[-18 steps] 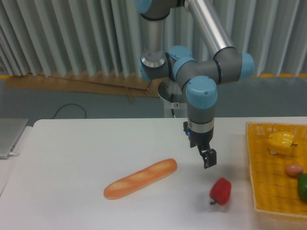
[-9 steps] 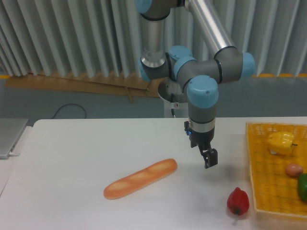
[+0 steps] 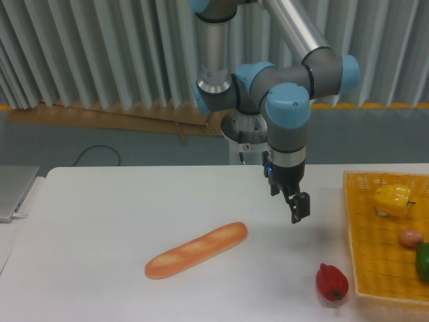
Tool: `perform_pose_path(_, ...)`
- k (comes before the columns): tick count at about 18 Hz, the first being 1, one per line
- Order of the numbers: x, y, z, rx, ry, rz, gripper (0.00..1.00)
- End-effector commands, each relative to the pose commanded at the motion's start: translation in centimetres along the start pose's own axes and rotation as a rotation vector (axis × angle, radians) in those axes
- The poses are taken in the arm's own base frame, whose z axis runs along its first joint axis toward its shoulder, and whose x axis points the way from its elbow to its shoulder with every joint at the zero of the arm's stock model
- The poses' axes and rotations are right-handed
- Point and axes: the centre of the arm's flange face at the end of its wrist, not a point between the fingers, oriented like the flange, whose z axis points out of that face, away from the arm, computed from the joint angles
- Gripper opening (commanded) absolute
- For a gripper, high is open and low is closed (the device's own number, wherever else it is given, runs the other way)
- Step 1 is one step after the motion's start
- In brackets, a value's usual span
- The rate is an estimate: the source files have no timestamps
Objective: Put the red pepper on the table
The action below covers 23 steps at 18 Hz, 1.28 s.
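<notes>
pepper down, pincer clear

the red pepper (image 3: 332, 282) lies on the white surface (image 3: 100, 221), near its front edge and just beside the left rim of the yellow basket tray (image 3: 353, 235) — close to the rim, though whether it touches is hard to tell. it rests on its side, apart from everything else on the surface. the pincer (image 3: 299, 207) hangs in the air above and to the left of it, well apart from the pepper, and holds nothing; it is seen nearly edge-on, so whether its jaws stand wide or narrow cannot be told.

judging from this, the placing itself looks done, and the step in hand is the retreat. doing that well means lifting straight up and away, not sweeping low over the surface where the pincer could nudge the pepper or the baguette (image 3: 196, 250) lying to the left. the pepper is roundish and glossy, so it may roll at a light touch — and the front edge of the surface is not far off. a clean rise and then a swing back toward the middle would leave it where it lies.

in the tray sit a yellow pepper (image 3: 393, 199), a small orange-brown item (image 3: 411, 237) and a green vegetable (image 3: 423, 261) at the frame's right edge; none of them needs touching.
</notes>
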Motion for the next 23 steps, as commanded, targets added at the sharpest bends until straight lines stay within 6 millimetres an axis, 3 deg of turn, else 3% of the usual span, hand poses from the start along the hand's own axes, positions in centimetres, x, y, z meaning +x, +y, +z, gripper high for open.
perform_pose_path(13,5.0,-3.6,-4.0,0.004,0.021,0.050,1.00)
perform_pose_path(23,6.9,-5.0,-5.7,0.013,-0.008,0.047,1.00)
